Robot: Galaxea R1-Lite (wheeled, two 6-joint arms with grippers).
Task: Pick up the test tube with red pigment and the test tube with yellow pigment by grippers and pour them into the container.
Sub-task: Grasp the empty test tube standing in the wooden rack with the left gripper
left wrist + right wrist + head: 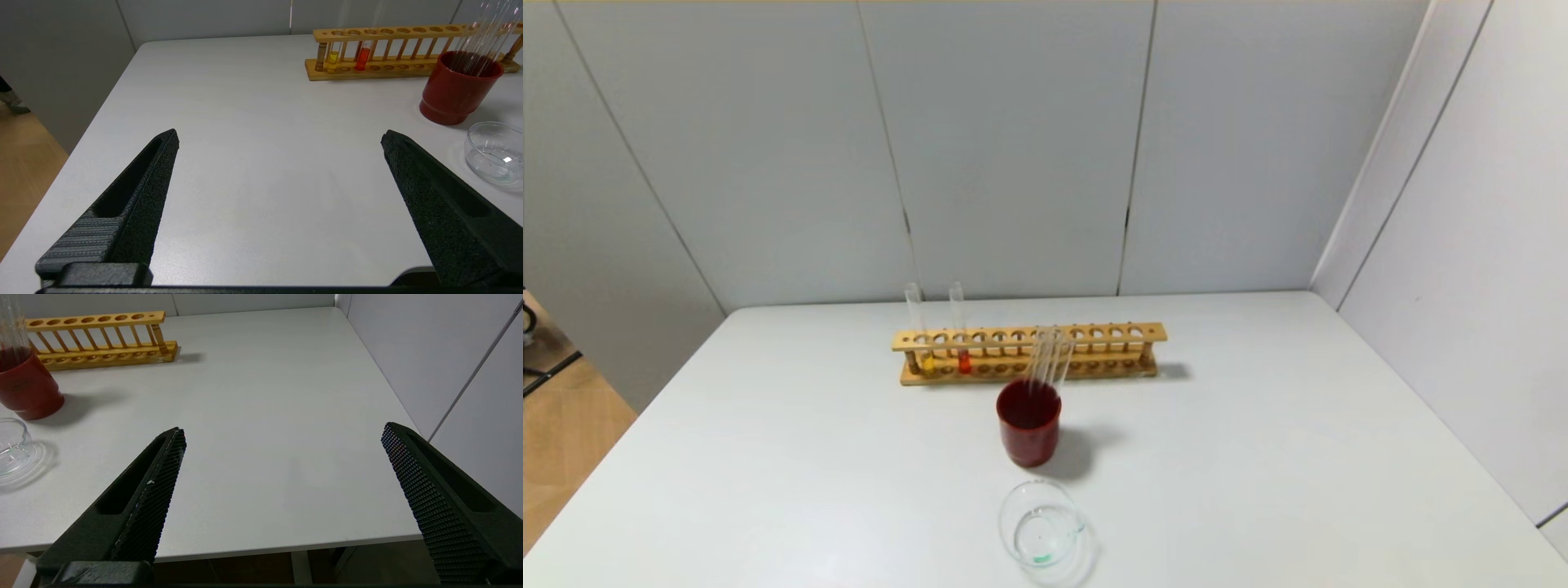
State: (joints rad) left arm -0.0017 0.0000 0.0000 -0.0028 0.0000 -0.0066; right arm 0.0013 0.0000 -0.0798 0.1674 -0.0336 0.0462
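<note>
Red-pigment tube (962,343) racked beside yellow-pigment tube (922,343), far table edge.

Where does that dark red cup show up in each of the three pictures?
Head view: red cup at centre, in front of the wooden rack.
Left wrist view: upper right, near the rack.
Right wrist view: far left edge.
Shared landmark: the rack behind it.
</note>
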